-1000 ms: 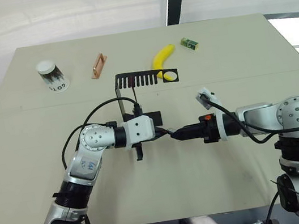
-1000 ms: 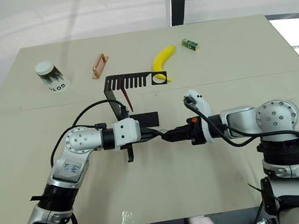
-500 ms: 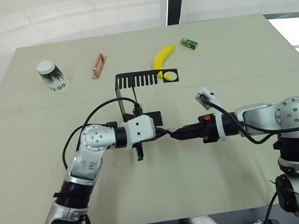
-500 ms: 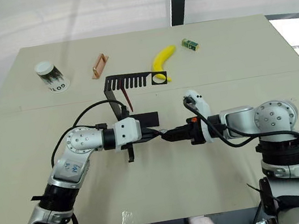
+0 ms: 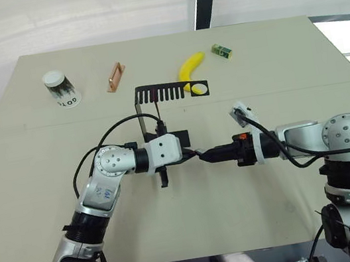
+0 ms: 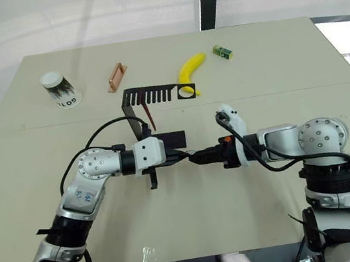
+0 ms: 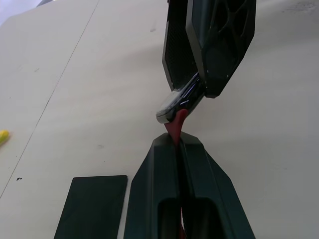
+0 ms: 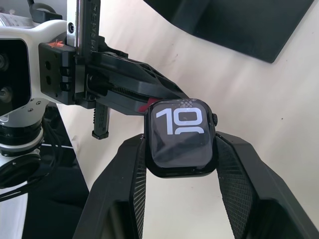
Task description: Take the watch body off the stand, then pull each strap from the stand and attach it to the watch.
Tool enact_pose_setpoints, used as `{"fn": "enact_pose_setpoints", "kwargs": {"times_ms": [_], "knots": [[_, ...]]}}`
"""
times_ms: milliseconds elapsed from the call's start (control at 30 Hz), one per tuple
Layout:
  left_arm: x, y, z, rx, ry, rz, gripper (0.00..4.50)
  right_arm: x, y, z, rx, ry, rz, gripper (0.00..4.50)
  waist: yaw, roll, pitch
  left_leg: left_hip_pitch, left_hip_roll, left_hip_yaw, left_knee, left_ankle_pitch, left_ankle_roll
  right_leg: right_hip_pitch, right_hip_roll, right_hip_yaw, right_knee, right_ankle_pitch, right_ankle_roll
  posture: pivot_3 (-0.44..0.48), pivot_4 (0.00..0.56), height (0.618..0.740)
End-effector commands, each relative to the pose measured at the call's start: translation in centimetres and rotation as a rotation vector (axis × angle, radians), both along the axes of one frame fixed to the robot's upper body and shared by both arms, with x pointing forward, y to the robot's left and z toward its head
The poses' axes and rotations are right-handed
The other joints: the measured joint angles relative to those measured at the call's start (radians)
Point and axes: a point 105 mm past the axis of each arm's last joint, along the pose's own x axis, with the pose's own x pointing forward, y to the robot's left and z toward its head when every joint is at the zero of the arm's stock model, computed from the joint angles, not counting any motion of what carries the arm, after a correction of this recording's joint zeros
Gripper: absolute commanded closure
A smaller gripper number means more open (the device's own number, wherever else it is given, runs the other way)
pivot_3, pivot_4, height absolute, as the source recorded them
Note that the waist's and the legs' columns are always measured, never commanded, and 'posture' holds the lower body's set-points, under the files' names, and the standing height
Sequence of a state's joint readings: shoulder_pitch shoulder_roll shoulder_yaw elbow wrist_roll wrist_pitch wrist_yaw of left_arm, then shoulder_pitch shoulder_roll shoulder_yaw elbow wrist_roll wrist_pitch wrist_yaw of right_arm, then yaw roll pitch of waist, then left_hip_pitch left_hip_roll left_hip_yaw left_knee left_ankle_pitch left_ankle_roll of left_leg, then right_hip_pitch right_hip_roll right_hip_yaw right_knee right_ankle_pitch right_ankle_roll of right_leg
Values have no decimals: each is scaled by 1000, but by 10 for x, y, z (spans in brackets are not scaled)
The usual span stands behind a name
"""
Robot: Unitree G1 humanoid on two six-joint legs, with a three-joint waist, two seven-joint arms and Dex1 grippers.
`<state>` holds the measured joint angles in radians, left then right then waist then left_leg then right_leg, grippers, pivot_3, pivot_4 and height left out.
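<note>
The right gripper [image 8: 180, 149] clamps the small black rounded-square watch body [image 8: 181, 137], screen reading "10"; the left gripper [image 7: 177, 142] pinches a maroon strap [image 7: 177, 124] against it.

No visible change; end effectors, watch body, strap unmoved.

Both arms are showing silver-grey round joint housings ringed with small dark screws, joined by white and black sleeve sections. Looping black cables are running along each forearm. The left upper arm is carrying a small blue marking on its grey shell. The right wrist is showing a small orange-red tab and a white angular connector block. The left gripper [image 7: 178, 149] is ending in two smooth black wedge-shaped fingers; the right gripper [image 8: 180, 144] is bearing black fingers with honeycomb-textured faces.
</note>
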<state>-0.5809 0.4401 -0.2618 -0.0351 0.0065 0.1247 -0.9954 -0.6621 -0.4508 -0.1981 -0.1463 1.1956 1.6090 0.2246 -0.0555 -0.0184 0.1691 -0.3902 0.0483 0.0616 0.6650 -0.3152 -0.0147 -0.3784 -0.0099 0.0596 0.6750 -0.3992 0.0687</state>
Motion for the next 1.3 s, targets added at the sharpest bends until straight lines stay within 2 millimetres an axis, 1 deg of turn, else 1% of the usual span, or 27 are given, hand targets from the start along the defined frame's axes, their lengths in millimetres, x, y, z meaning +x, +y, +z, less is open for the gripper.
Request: {"fn": "enact_pose_setpoints", "kwargs": {"times_ms": [33,400,600,733,800,867,900,933,967,1000,1100,1167,1300], "knots": [[-19,-28,29,-69,-109,-137,4500,-10,15,-2,-18,-25,78,2983,0,0,0,0,0,0,0,0,0,0,0,0,0,0,0,0,150,740],[-20,-30,30,-75,-109,-138,4500,-12,19,1,-5,-34,101,2983,0,0,0,0,0,0,0,0,0,0,0,0,0,0,0,0,150,740],[-19,-30,30,-76,-108,-137,4500,-10,17,2,-3,-32,87,2983,0,0,0,0,0,0,0,0,0,0,0,0,0,0,0,0,150,740],[-18,-27,30,-71,-91,-123,4500,-9,15,3,-34,-74,83,2983,0,0,0,0,0,0,0,0,0,0,0,0,0,0,0,0,150,740],[-22,-20,31,-78,-45,-126,3828,-8,15,5,-32,-99,77,2983,-1,0,0,0,0,0,0,0,0,0,0,0,0,0,0,0,150,740],[-29,-10,32,-74,1,-134,3367,-6,15,7,-35,-128,72,2983,-2,0,0,0,0,0,0,0,0,0,0,0,0,0,0,0,150,740],[-31,-6,33,-69,13,-135,2796,-6,15,8,-36,-136,72,2983,-4,0,0,0,0,0,0,0,0,0,0,0,0,0,0,0,150,740],[-34,0,34,-63,28,-128,2435,-5,14,9,-40,-151,74,2983,-4,0,0,0,0,0,-1,0,0,0,1,0,0,0,0,0,150,740],[-36,6,35,-62,45,-118,1860,-6,14,10,-49,-169,81,2983,-4,0,0,0,0,0,-1,0,0,0,1,0,0,0,0,0,150,740],[-38,12,38,-69,70,-109,1565,-6,14,11,-66,-199,94,2983,-2,1,0,0,0,0,-1,0,0,0,0,0,0,0,0,0,150,740],[-50,27,47,-105,168,-119,77,-12,11,12,-130,-308,162,2983,1,0,1,-1,0,-1,0,0,0,0,0,0,-1,0,0,0,150,740],[-57,36,52,-114,215,-124,33,-16,10,11,-152,-370,208,2983,1,0,1,-1,-1,-1,0,0,0,0,0,0,-2,0,0,0,150,740],[-62,47,56,-115,254,-116,33,-20,7,10,-202,-513,287,2983,1,0,1,0,-1,-2,0,0,0,1,0,-1,-3,0,0,0,150,740]]}}
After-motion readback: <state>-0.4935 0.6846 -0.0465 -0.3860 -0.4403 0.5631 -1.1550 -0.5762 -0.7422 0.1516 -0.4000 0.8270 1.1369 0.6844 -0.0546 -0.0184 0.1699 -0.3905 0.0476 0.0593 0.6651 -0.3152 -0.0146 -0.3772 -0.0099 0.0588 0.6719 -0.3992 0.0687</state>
